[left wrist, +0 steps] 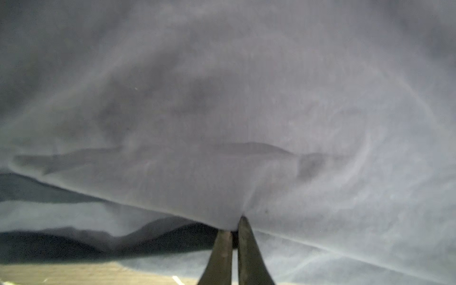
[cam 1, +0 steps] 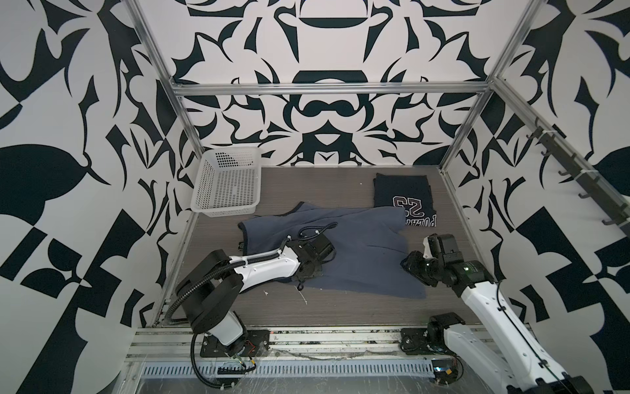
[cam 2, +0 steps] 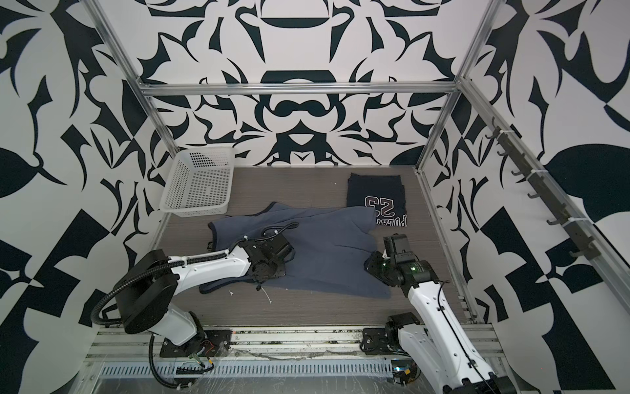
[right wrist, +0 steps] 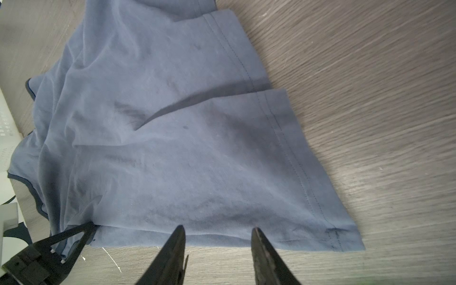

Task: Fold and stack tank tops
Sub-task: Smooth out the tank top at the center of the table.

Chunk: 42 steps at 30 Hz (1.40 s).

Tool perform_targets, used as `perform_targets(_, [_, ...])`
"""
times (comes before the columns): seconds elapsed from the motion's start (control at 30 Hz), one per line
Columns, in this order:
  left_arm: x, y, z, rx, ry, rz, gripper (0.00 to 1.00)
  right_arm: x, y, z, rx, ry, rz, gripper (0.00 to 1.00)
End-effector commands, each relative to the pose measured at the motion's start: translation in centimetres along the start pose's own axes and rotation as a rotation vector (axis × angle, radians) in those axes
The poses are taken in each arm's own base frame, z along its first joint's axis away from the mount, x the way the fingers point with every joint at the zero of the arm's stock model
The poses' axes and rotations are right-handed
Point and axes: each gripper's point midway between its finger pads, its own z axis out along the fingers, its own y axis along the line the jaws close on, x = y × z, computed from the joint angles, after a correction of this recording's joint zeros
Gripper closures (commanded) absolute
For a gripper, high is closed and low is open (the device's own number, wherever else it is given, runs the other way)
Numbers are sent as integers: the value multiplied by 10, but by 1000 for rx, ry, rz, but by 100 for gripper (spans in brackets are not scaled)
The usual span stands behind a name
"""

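The slate grey-blue tank top (cam 1: 361, 245) (cam 2: 327, 249) lies spread and creased across the middle of the table, its stitched hem (right wrist: 283, 138) toward the right side. My left gripper (left wrist: 234, 227) (cam 1: 300, 283) is shut on a pinch of this top's front edge, and its fingers (right wrist: 86, 230) also show in the right wrist view. My right gripper (right wrist: 219, 230) (cam 1: 408, 266) is open, tips at the same top's edge near its right corner, nothing between them. The dark navy tank top (cam 1: 404, 199) (cam 2: 376, 199), printed "23", lies folded at the back right.
A white perforated basket (cam 1: 204, 180) (cam 2: 177, 186) stands at the back left, close to the grey-blue top's strap end. Metal frame rails border the wood-grain table (cam 1: 341, 308) on both sides. Small white scraps (cam 1: 305, 298) lie in front of the cloth.
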Motion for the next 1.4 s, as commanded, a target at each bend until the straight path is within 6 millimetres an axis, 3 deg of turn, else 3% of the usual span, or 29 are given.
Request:
perform_targets(0.0, [6,7,-13,-41,-8,22,94,-9,4,-4,9,-34,-25,52])
perform_targets(0.23, [36,17,-30,-24,-1,40,91,-15,3,7,45,-13,-49,52])
perform_targets(0.47, [71,42,-27,5,46,-16,87,-23,7,27,57,15,-64,52])
perform_targets(0.53, [75,44,-26,27,50,-29,83,-26,9,31,56,20,-65,52])
perform_targets(0.67, [75,39,-28,96,33,-40,62,-33,12,36,64,17,-82,52])
perform_targets(0.8, [68,31,-31,133,3,-34,61,-40,15,40,77,15,-98,52])
perform_targets(1.03, [68,21,-24,129,14,-11,68,-44,17,42,79,15,-102,52])
perform_targets(1.17, [70,24,-16,83,27,4,81,-47,17,43,82,3,-108,52])
perform_targets(1.37, [71,29,-20,73,30,9,96,-45,14,58,95,34,-102,52])
